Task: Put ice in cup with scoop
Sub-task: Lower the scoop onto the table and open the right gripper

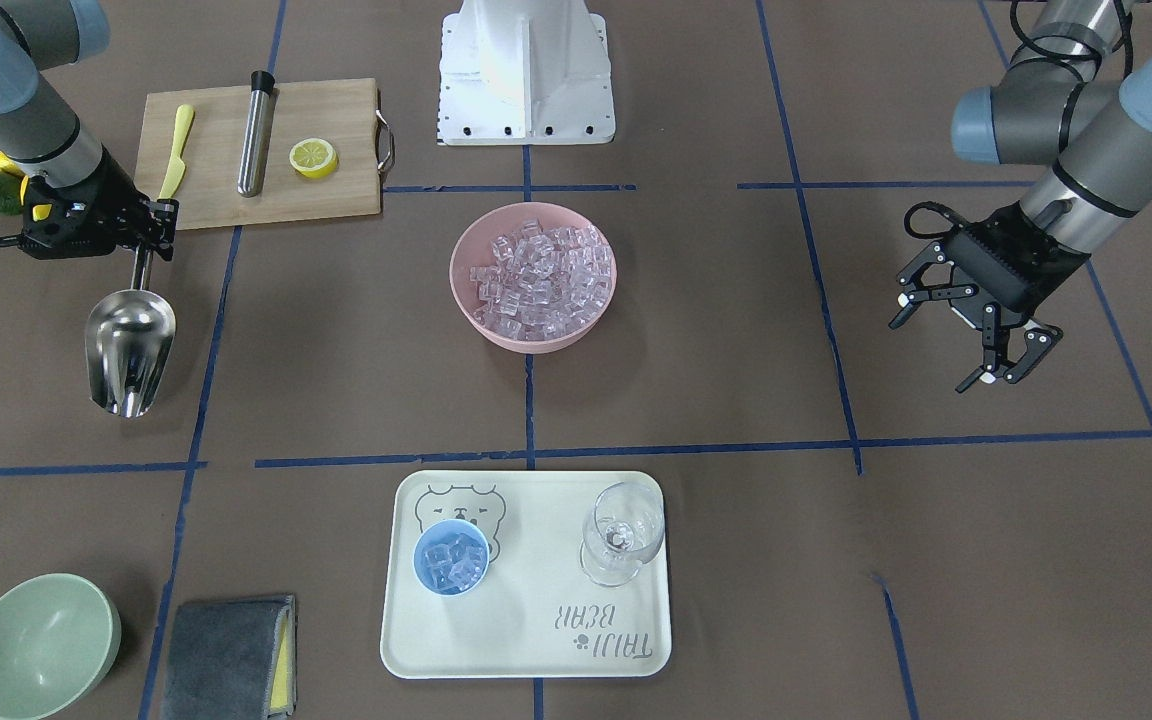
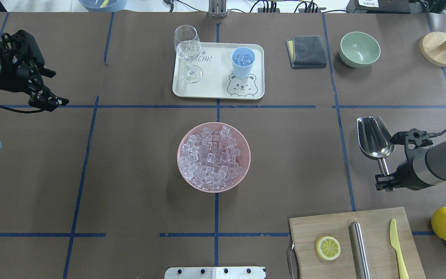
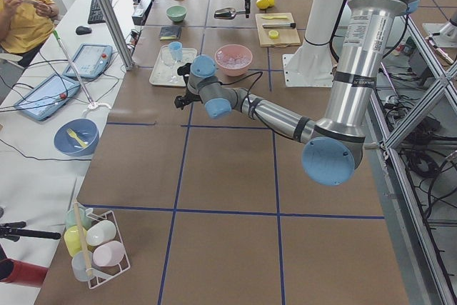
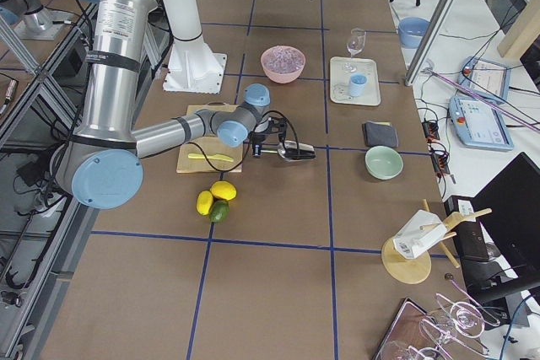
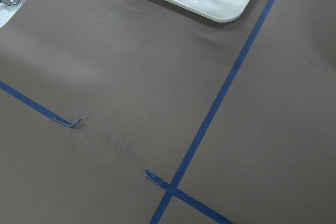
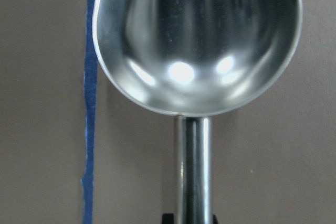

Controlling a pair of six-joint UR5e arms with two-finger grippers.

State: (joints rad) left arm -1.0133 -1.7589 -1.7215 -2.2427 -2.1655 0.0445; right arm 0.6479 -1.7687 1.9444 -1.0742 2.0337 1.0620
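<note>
Your right gripper (image 1: 143, 243) was clamped on the thin rod handle of the scoop (image 1: 131, 350). The trough faced up and showed bare, shiny steel in the wrist view. The scoop sat off to the robot's right, well apart from the pink bowl (image 1: 466, 290), and just in front of the cutting board (image 1: 336, 200). I could not tell whether it touched the bench (image 1: 736, 350).

Your left gripper (image 1: 966, 335) hung over the bench at the far left with its fingers spread wide, holding nothing.

Most of the ice (image 1: 539, 276) lay heaped in the pink bowl at the bench's centre. The cup (image 1: 451, 557) stood upright on the cream tray (image 1: 536, 655) by the printed bear, with several cubes inside it. A wine glass (image 1: 622, 534) stood at the tray's other end.
</note>
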